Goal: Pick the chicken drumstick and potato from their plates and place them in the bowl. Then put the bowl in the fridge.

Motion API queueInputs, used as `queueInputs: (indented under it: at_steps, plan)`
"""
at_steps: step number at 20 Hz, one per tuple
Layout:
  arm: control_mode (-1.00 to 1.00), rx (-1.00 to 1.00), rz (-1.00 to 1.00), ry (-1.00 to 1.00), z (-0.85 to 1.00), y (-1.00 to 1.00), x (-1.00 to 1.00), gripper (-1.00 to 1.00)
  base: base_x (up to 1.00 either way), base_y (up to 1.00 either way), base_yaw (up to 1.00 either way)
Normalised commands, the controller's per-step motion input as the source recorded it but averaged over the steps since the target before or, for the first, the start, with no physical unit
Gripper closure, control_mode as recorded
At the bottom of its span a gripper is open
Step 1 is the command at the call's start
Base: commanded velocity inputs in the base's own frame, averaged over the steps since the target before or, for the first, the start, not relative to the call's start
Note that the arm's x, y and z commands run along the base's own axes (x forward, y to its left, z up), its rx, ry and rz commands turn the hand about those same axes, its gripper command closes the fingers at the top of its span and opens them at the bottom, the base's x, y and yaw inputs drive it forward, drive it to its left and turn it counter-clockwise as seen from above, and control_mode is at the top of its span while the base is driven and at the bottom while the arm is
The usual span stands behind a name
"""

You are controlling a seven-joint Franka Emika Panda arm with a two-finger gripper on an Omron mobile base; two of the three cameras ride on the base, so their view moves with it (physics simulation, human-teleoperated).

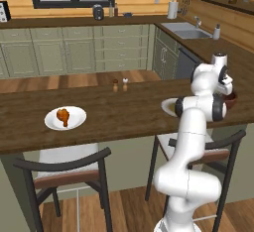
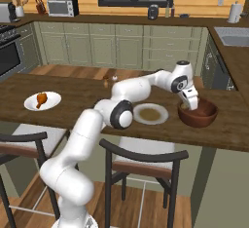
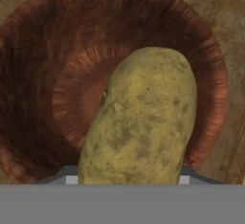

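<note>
A yellowish-green potato (image 3: 143, 117) sits between my fingertips, and my gripper (image 3: 128, 177) is shut on it. It hangs just above the inside of the dark reddish-brown bowl (image 3: 43, 50). In the right base view the gripper (image 2: 190, 106) points down into the bowl (image 2: 199, 119) at the counter's right end. Beside the bowl lies the olive-centred plate (image 2: 139, 110), bare. The chicken drumstick (image 1: 63, 116) (image 2: 42, 98) rests on the white plate (image 1: 52, 123) far to the left. The fridge is out of view.
Two small shakers (image 1: 120, 84) stand mid-counter at the far edge. Two dark-framed stools (image 1: 64, 169) (image 2: 146, 159) are tucked under the counter's near edge. A sink (image 1: 186, 30) lies in the back counter beyond.
</note>
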Motion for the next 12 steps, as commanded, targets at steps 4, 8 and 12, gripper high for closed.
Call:
queueInputs:
  at_steps: [4, 8, 12]
  plan:
    - [-1.0, -0.03, 0.0, -0.02, -0.42, 0.14, -0.06, -1.0, 0.0, 0.0, 0.0]
    - [-1.0, -0.01, 0.0, -0.12, -0.04, 0.09, -0.17, -1.0, 0.0, 0.0, 0.0]
    - [-1.0, 0.0, 0.0, -0.13, -0.01, 0.06, -0.24, -1.0, 0.0, 0.0, 0.0]
